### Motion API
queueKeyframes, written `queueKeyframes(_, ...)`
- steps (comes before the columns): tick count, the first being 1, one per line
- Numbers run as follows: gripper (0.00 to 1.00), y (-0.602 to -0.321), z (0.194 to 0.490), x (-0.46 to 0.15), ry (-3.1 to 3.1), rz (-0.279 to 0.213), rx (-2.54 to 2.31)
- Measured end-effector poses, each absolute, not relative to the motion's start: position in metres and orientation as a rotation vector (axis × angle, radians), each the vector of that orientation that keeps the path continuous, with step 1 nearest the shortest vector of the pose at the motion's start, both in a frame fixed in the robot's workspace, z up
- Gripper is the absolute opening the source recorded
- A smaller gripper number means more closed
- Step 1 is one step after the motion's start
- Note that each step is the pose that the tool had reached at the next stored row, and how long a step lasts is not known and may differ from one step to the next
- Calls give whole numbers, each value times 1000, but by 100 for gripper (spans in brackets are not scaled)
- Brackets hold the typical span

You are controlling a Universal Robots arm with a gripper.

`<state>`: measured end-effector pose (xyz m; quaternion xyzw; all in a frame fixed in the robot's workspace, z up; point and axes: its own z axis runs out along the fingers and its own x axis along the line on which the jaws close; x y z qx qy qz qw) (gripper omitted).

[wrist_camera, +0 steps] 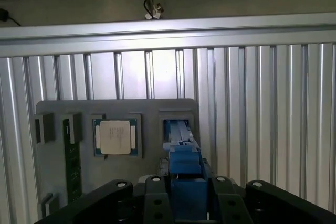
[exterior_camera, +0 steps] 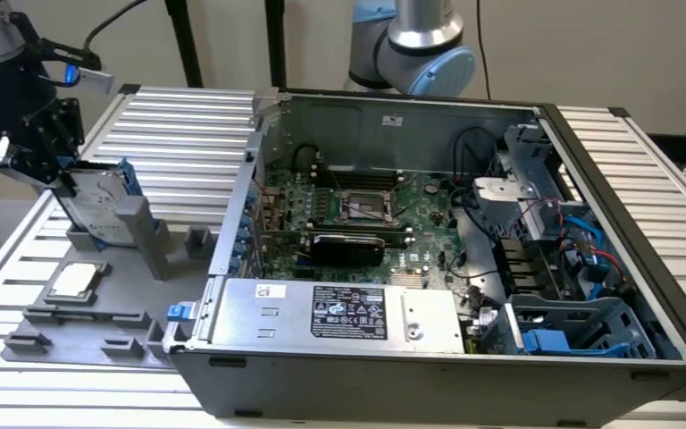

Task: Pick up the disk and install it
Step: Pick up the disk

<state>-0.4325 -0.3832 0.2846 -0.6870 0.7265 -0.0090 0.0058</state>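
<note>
The disk [exterior_camera: 96,210] [wrist_camera: 184,165] is pinched along its blue-railed edge by the gripper [exterior_camera: 62,179] [wrist_camera: 184,205] and held upright at the grey fixture tray [exterior_camera: 93,323], which is set on the desk [exterior_camera: 176,125] beside the opened computer case [exterior_camera: 439,375].

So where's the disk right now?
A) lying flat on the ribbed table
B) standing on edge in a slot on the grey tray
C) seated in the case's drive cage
B: the disk stands on edge on the grey tray, outside the case, with the gripper at its top edge.
</note>
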Motion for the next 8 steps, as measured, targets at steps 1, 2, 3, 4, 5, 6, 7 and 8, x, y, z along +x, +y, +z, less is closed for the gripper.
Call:
queueKeyframes(1,0,-383,285,-433,2274,-28,-2150)
queueKeyframes(2,0,-383,285,-433,2272,-29,-2152)
queueKeyframes(3,0,-383,285,-433,2268,-29,-2156)
queueKeyframes(4,0,-383,285,-433,2262,-30,-2162)
queueKeyframes(5,0,-383,285,-433,2256,-30,-2167)
queueKeyframes(6,0,-383,285,-433,2253,-30,-2170)
queueKeyframes(7,0,-383,285,-433,2252,-30,-2171)
queueKeyframes(8,0,-383,285,-433,2252,-30,-2171)
